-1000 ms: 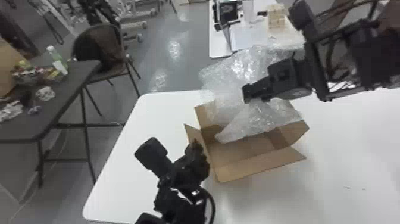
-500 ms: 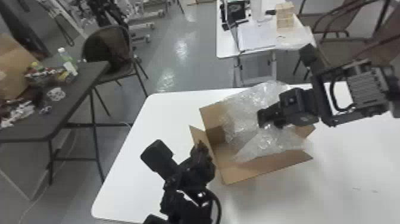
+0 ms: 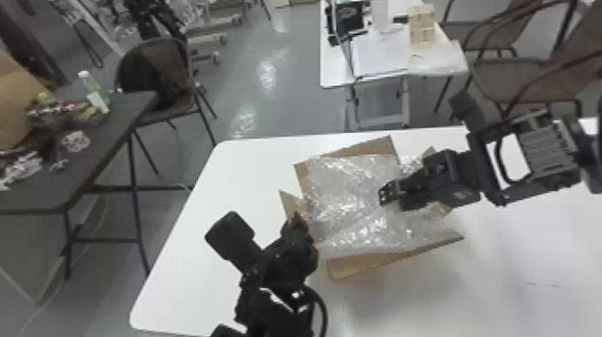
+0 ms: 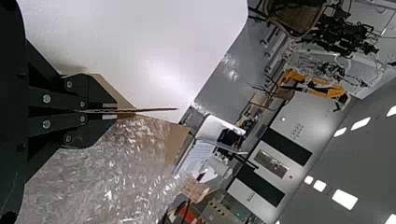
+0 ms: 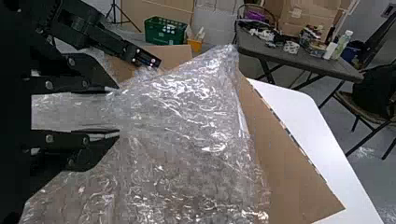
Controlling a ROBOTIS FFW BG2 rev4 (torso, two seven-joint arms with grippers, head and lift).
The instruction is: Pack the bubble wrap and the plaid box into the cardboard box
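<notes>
Letting go of bubble wrap [image 3: 354, 197] over the cardboard box [image 3: 367, 263], the right gripper [image 3: 389, 193] comes in from the right of the head view. The wrap spreads across the box's open top, inside its raised flaps, and the box sits on a white table [image 3: 192, 269]. The left gripper [image 3: 298, 222] is at the box's left side, near a flap.

The right wrist view looks closely at the right gripper [image 5: 116, 111]: its two flat black fingers are opening around a gathered strip of wrap, which fans out in shiny creases. Beyond stands a green basket [image 5: 159, 31] on the floor.

The left wrist view gives a detail the head view hides — the left gripper [image 4: 113, 111] is pinched closed on a thin cardboard flap [image 4: 112, 91], seen nearly edge-on. Behind are ceiling lights [image 4: 344, 199] and a pale cabinet [image 4: 303, 114] with dark panels.
</notes>
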